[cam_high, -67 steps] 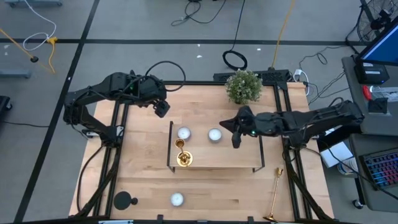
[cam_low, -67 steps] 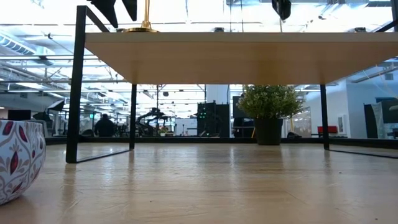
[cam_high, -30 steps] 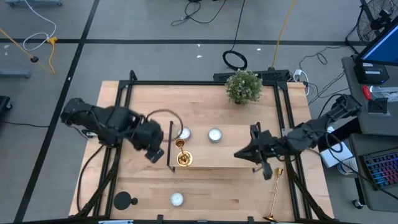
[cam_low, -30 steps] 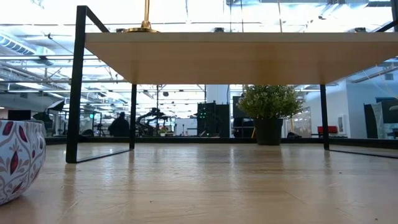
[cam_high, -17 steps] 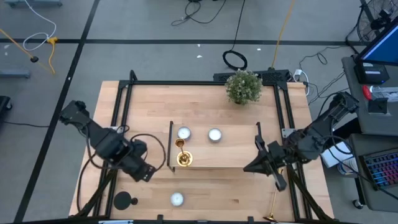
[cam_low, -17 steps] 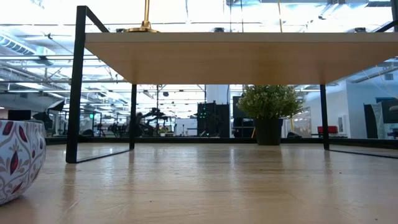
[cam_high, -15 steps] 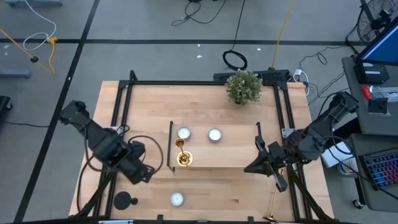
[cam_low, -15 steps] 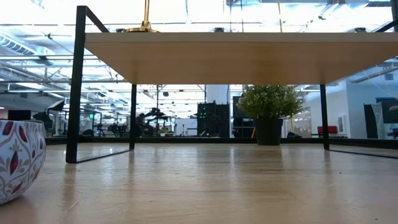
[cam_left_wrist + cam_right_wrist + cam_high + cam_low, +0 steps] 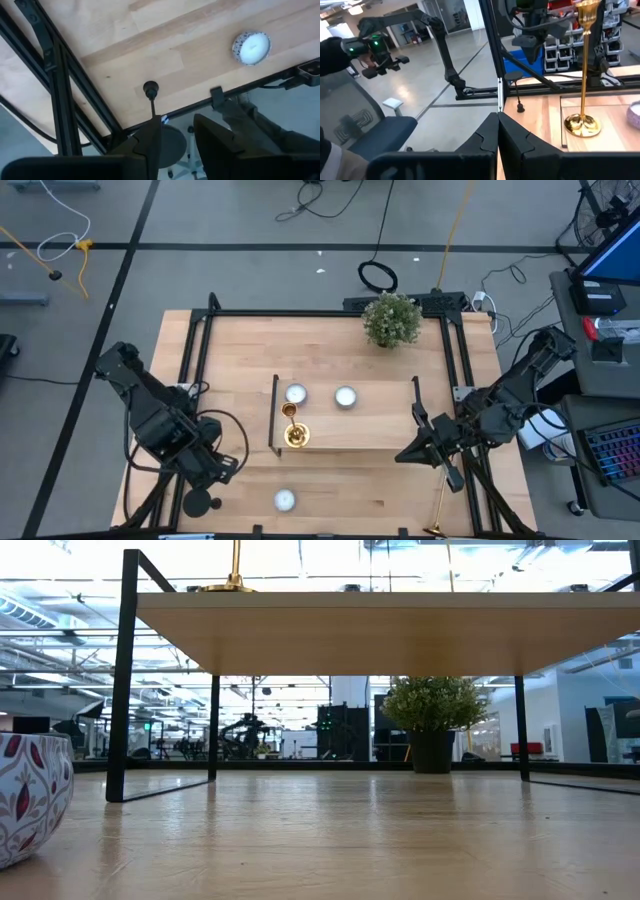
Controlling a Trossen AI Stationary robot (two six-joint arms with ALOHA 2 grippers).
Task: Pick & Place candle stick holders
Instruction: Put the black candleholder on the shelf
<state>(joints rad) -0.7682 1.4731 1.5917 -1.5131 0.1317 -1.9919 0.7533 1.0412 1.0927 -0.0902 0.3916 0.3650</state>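
Black holder: short, round base, thin stem, directly under the left gripper.
Left gripper: fingers apart, holding nothing.
Right gripper: clenched, empty.

one slim gold candlestick stands upright on the left end of the raised wooden stand, its round base resting flat and its thin stem rising to a small cup top. a second gold candlestick lies on its side along the table's right edge near the front corner, round base toward the front. the short black round-based holder stands upside down near the table's front left corner.
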